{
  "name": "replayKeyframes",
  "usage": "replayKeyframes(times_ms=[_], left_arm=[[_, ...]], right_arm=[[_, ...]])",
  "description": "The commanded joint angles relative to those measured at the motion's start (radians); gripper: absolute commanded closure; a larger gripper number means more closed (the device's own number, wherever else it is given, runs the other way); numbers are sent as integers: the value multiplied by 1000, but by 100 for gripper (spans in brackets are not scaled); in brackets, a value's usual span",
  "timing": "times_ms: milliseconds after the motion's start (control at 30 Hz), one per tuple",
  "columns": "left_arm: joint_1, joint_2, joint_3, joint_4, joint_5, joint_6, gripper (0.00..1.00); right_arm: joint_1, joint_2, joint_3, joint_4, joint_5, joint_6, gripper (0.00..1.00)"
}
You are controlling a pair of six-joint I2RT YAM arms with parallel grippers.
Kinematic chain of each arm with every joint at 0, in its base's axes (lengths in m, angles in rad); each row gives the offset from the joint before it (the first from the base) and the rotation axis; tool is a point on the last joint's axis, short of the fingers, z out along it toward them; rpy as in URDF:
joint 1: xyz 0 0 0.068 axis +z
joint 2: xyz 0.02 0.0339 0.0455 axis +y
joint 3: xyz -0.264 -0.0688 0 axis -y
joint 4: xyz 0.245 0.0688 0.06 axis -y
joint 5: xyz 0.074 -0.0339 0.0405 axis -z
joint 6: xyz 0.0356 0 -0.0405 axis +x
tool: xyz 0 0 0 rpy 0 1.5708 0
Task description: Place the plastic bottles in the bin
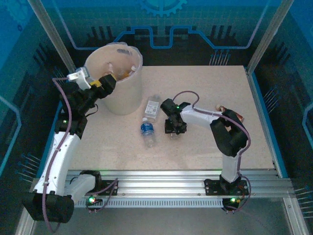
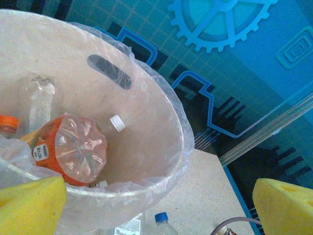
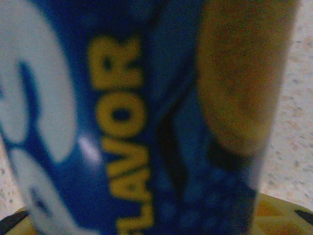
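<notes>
While the right gripper [image 1: 174, 128] clenches it across the label, mid-table [image 1: 220, 142], the blue-labelled plastic bottle with yellow lettering [image 3: 122, 122] is likely light, thin-walled, slick and crushable. Beyond: blue-banded clear bottle [image 1: 148, 131] and white-labelled clear bottle [image 1: 153, 105], loose. Farthest: round whitish plastic-lined bin [image 1: 122, 100], left gripper [image 1: 101, 82] agape above.

The top camera sits high behind both arm bases. It looks down and forward across the whole speckled beige surface [image 1: 205, 147] to the blue patterned back wall [image 1: 161, 29]. The left wrist camera hangs just above the rim of the large round whitish plastic-lined bin [image 2: 166, 122] and looks into it, and the top view shows the same bin from farther off. The right wrist camera is pressed close against a blue-labelled bottle [image 3: 122, 122], which is blurred, with the surface along its right edge.
</notes>
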Motion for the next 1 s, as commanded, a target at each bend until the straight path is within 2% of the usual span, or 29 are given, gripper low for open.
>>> replayKeyframes(times_ms=[0, 167, 333, 433, 600, 767, 967], left_arm=[[-43, 1, 63, -51, -26, 46, 1], [-134, 42, 126, -92, -41, 104, 1], [-234, 115, 201, -125, -26, 159, 1], [-271, 168, 226, -105, 24, 151, 1], [-347, 285, 283, -29, 184, 112, 1], [-421, 382, 353, -11, 215, 126, 1], [-459, 462, 406, 72, 269, 91, 1]], right_arm=[[49, -130, -21, 5, 101, -63, 62], [101, -277, -67, 85, 174, -138, 65], [123, -419, -124, 196, 195, -197, 65], [130, -501, -164, 271, 182, -228, 64], [132, -613, -217, 361, 158, -264, 63], [135, -682, -246, 405, 134, -286, 63], [137, -730, -272, 443, 110, -302, 62]])
